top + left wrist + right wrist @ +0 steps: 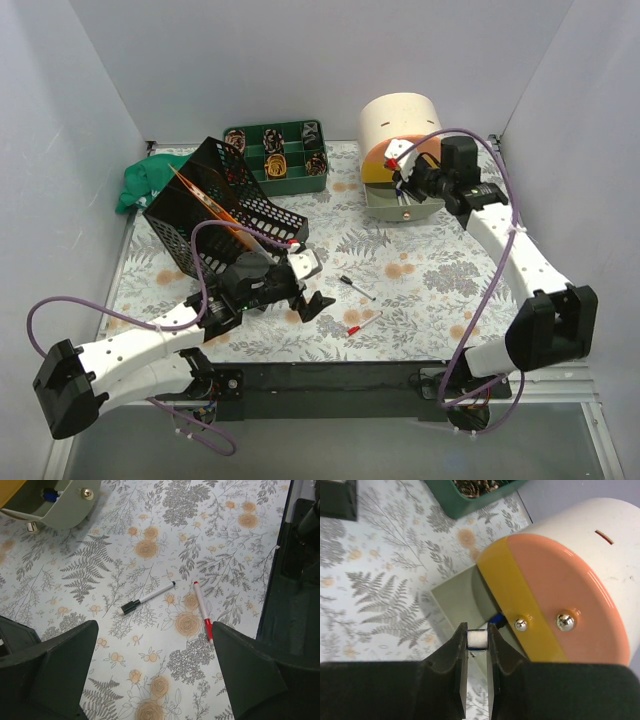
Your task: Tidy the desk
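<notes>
Left gripper (155, 627) gapes empty over the desk (100, 570) (red marker (202, 610) beneath); right gripper (477, 629) pinches a small white object (477, 640).

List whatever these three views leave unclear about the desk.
White item in the right pincer: right wrist view, only its end shows between the fingers; unidentifiable.
Blue item in the grey drawer: right wrist view, mostly hidden by the pincer and the two-tone lid.
Contents of the green compartment tray: top view, too small to name.
Green cloth: top view, partly behind the black mesh rack.
</notes>
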`<state>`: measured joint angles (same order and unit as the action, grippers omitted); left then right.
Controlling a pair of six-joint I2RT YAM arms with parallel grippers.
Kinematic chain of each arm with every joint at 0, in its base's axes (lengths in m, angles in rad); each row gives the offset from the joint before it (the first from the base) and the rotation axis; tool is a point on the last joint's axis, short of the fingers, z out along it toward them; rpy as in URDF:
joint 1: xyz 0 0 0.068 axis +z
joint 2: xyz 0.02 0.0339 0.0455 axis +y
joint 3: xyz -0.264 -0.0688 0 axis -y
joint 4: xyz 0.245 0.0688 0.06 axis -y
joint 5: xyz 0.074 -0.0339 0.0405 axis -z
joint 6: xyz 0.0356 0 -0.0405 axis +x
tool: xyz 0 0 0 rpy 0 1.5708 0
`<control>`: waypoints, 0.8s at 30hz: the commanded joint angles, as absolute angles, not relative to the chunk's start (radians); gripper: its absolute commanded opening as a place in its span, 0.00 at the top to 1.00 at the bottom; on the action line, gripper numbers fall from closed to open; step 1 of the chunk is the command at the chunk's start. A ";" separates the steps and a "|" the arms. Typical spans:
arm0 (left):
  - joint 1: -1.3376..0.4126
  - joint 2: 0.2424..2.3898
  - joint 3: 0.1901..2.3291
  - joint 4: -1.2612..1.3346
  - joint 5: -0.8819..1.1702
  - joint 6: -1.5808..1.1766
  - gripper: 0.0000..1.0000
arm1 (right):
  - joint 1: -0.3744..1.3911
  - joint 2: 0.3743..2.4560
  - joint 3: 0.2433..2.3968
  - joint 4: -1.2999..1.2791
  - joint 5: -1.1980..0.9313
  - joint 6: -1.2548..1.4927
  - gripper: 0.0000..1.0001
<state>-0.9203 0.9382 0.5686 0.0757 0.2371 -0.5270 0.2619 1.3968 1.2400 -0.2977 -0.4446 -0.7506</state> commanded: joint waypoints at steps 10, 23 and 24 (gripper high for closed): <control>-0.922 0.848 0.578 -0.031 0.189 -0.456 0.02 | 0.330 1.709 1.466 -0.336 -0.077 -0.916 0.65; -0.922 0.848 0.581 -0.038 0.175 -0.451 0.02 | 0.359 1.583 1.428 -0.577 -0.452 -0.792 0.47; -0.922 0.847 0.581 -0.040 0.175 -0.449 0.02 | 0.368 1.571 1.395 -0.595 -0.592 -0.787 0.47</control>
